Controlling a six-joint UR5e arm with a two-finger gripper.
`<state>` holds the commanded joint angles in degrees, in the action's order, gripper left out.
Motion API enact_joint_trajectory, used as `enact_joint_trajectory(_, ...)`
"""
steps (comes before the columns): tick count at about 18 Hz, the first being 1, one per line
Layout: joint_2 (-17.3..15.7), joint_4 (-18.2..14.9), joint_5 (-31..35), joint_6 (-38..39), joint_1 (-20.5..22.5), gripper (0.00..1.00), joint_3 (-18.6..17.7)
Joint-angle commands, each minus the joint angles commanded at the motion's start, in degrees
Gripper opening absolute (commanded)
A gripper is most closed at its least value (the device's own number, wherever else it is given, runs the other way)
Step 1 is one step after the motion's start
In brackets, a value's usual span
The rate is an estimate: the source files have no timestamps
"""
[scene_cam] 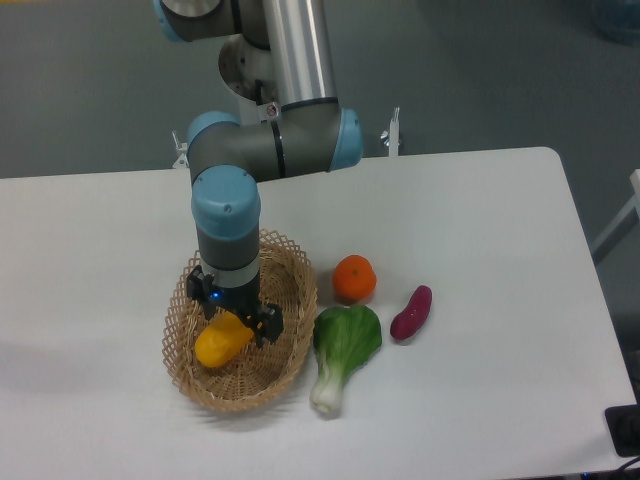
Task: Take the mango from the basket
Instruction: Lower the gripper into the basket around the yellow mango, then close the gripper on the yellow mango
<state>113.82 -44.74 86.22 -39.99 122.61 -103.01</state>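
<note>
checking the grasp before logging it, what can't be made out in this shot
- Camera view: the upper end of the mango is hidden behind the hand.
- Whether the fingers touch the mango: too small and dark to tell.
- Far inner wall of the basket: blocked by the wrist.
- Arm's top: cut off by the frame edge.
</note>
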Motion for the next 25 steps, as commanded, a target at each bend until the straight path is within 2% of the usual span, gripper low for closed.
enact_joint_trajectory(12,1.32,0.09,1.06,0.18,-0.45,0.99,-0.27)
enact_joint_trajectory(15,1.67,0.09,1.15,0.18,-0.45,0.77,-0.18)
enact_joint_trajectory(17,1.85,0.17,2.02,0.18,-0.45,0.73,-0.18)
enact_joint_trajectory(19,1.94,0.17,2.20,0.09,-0.97,0.61,-0.09)
enact_joint_trajectory(22,1.76,0.18,2.29,-0.18,-0.97,0.55,0.00)
enact_joint_trajectory(25,1.41,0.18,2.29,-0.35,-0.97,0.55,0.35)
